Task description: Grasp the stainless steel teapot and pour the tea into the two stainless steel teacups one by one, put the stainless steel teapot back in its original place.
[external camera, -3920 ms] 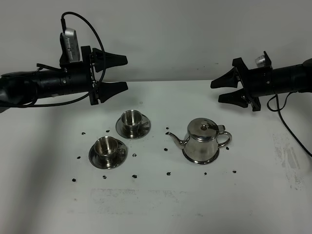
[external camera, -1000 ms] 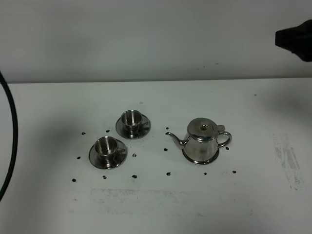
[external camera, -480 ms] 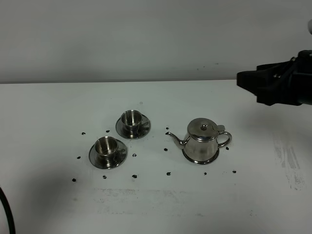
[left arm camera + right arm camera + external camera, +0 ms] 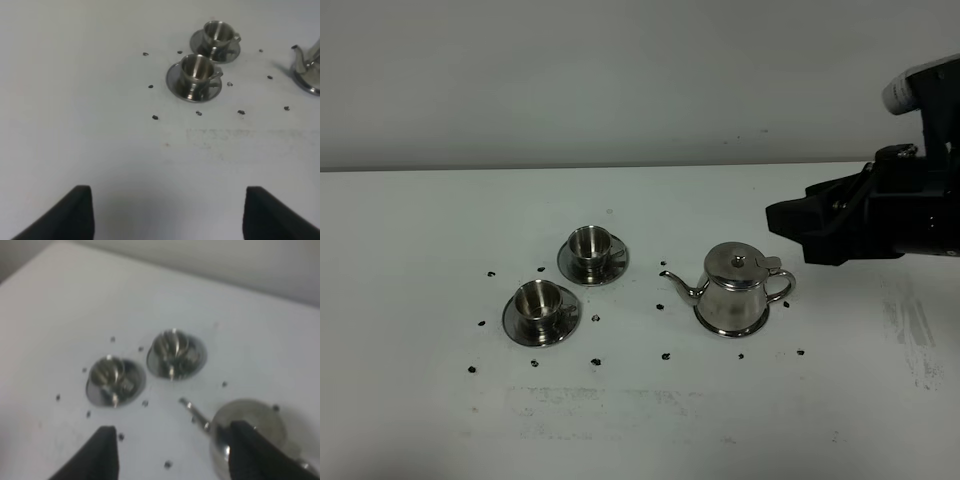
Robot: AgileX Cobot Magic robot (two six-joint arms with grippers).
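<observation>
Left wrist view shows your left gripper [image 4: 165, 217] spread, well short of the near cup [image 4: 542, 305]. To its right the teapot [image 4: 735, 290] stands on its base [image 4: 718, 329], spout left, handle [image 4: 783, 285] right, long axis left-right. The far cup [image 4: 590, 247] sits behind. Your right gripper [image 4: 785, 235], jaws spread, hovers just beyond. Lower it squarely around the handle.

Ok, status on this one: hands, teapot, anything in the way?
Left hand open, back from the cups. Right hand open, beside the teapot, handle side, no contact. Teapot upright, ungrasped. Nothing between hand and teapot.
</observation>
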